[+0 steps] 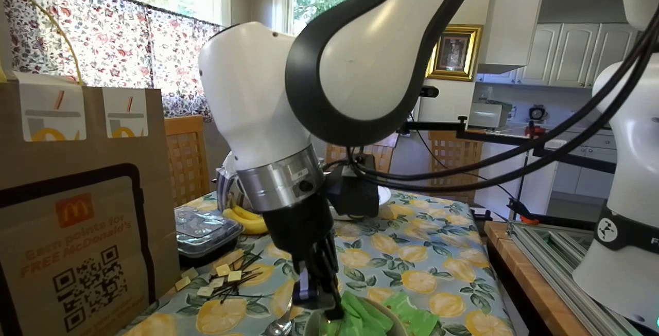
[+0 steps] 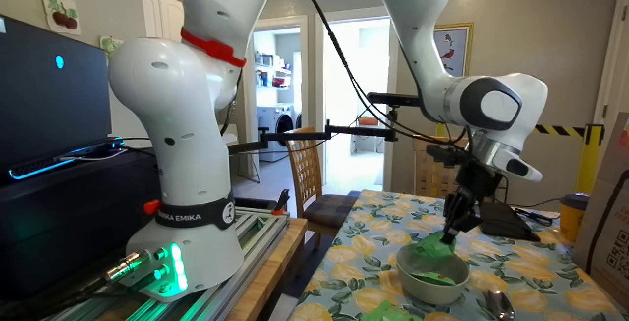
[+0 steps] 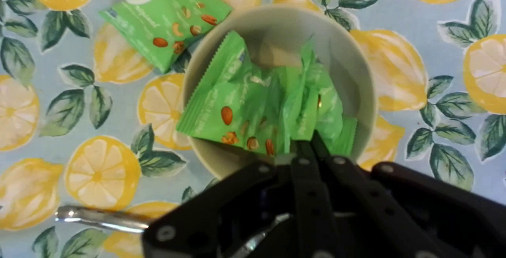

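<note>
Exterior view: the gripper (image 2: 447, 238) pinches a green packet (image 2: 432, 246) over the bowl (image 2: 427, 295); I'd call it light, crinkly, slippery, best held by its crimped edge.

The white arm (image 2: 236, 11) arched up from its base (image 2: 204, 257) and sloped down through the forearm (image 2: 417, 26) to a bent wrist (image 2: 494, 107). From there the black gripper (image 2: 448, 238) hung pointing down, tilted off vertical. Its fingers (image 3: 310, 189) lay drawn together in a tight pinch, one just beside the other.
</note>
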Robot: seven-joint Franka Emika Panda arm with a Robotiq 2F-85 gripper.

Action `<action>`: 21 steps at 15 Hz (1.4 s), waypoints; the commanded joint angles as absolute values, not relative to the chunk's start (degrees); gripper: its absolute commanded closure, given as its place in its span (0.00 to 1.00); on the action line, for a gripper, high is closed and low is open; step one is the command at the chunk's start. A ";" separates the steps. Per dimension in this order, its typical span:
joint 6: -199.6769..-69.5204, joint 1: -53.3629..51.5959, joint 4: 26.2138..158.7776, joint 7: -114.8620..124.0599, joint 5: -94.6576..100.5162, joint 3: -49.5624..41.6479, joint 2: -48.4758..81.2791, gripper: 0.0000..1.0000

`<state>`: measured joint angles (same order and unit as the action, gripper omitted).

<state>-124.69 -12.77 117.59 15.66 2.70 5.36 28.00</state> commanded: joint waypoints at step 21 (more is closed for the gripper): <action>-145.25 -2.53 141.78 30.10 15.28 -6.39 10.80 0.59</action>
